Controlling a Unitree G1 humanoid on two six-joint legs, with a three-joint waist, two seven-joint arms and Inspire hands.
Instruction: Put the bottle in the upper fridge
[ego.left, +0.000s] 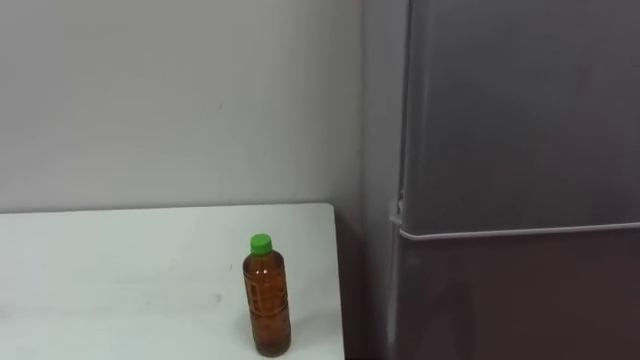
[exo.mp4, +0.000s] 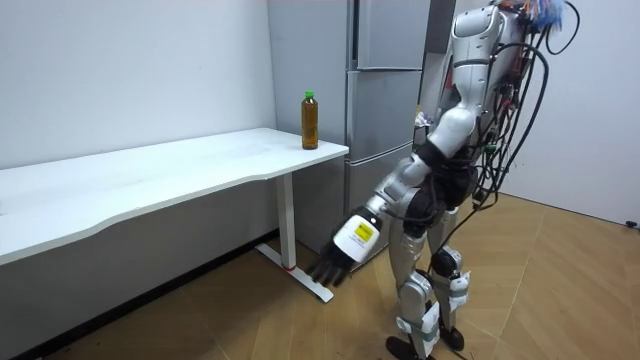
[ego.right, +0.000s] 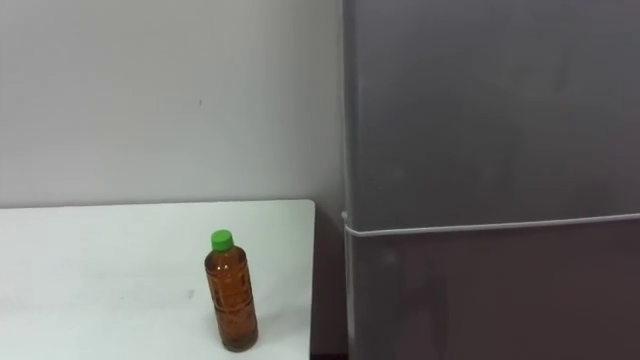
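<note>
Bottle (ego.left: 268, 300) upright on the desk (ego.left: 120, 280), near the end that adjoins the fridge (ego.right: 490, 290); not yet grasped.

Brown bottle with a green cap, long axis vertical, standing just beside the desk's right-hand edge with a narrow gap to the fridge wall. In the room view the robot stands before the fridge. Its left hand (exo.mp4: 348, 247) hangs below the level of the desk top, with fingers (exo.mp4: 325, 272) straight, slightly apart and holding nothing. The bottle lies above and ahead of that hand, left of centre in the eye views, so the left arm is judged the nearer. A reach would have to rise over the desk edge and close round the bottle's body from the side. The upper door (ego.left: 520, 110) appears shut.
</note>
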